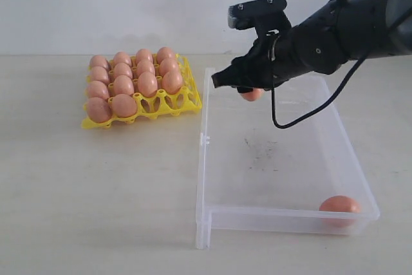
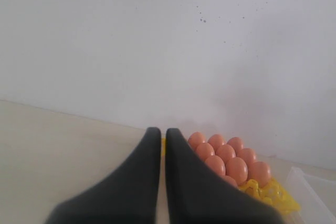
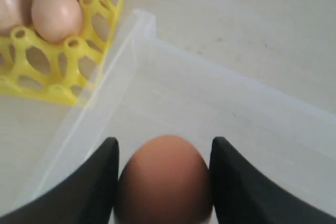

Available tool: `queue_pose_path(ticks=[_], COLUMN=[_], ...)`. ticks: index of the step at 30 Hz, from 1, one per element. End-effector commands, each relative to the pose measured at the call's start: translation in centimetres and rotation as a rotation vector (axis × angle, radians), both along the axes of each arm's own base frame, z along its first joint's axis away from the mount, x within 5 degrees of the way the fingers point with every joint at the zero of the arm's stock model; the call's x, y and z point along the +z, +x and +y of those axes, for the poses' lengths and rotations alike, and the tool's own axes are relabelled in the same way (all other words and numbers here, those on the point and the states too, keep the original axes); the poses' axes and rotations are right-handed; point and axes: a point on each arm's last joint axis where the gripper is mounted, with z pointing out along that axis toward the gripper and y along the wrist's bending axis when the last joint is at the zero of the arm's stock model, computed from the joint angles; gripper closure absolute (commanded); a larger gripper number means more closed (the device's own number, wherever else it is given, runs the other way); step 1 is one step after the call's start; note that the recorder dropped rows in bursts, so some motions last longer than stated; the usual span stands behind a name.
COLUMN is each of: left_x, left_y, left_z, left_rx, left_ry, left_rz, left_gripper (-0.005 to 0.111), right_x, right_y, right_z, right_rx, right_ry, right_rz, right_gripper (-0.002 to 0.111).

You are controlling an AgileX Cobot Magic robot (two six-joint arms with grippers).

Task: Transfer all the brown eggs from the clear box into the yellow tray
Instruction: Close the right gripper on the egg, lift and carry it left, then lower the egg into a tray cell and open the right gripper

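At five o'clock, one smooth orange-brown oval egg [image 1: 339, 205] lies in the near corner of the shallow transparent plastic box [image 1: 277, 218]. At one o'clock my right pincer [image 3: 164, 150] clamps a second egg [image 1: 252, 94] above the box. My left pincer [image 2: 162, 150] is pressed together. At ten o'clock, the bright yellow openwork plastic tray [image 1: 187, 104] is nearly full.

**A:** What colour are the brown eggs [image 1: 132, 82]?

**B:** Plain orange-brown, all alike. The yellow tray [image 1: 182, 102] under them is bright yellow, in an openwork lattice.

**A:** And the clear box [image 1: 205, 159]?

**B:** Colourless and see-through, with dark scuffs [image 1: 261, 152] on its floor. The lone egg [image 1: 339, 205] at its five-o'clock corner is orange-brown, and so is the held egg [image 3: 164, 182].

**A:** The pincers?

**B:** The right pincer [image 3: 165, 142] and left pincer [image 2: 162, 132] are matt black, and the cable [image 1: 302, 117] is black too. The tabletop [image 1: 96, 191] is pale beige and the wall [image 1: 129, 4] is off-white.
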Motion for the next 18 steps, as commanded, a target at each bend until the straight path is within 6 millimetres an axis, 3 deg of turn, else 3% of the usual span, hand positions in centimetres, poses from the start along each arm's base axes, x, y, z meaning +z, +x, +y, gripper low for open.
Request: queue_pose_path(ticks=[1,5,9,14,18], left_x=[0.1,0.1,0.1,0.1,0.1], left_y=[0.0,0.0,0.0,0.0,0.0], left_z=[0.0,0.0,0.0,0.0,0.0], left_rx=[-0.004,-0.004,-0.004,-0.004,-0.004], left_ry=[0.006,0.006,0.006,0.006,0.006], left_rz=[-0.005,-0.005,-0.005,-0.005,-0.005], left_gripper=[0.103,0.103,0.103,0.103,0.103], right_x=[2.1,3.8,3.5,0.4,-3.4], right_y=[0.3,0.1,-0.3,-0.3,0.5], right_z=[1.3,3.7,6.2,8.1,8.8], right_rx=[0.046,0.169,0.293,0.377,0.384], right_ry=[0.159,0.305,0.435,0.588,0.587], right_rz=[-0.164,-0.363,-0.527,-0.645,-0.613], right_gripper=[0.109,0.109,0.109,0.109,0.109])
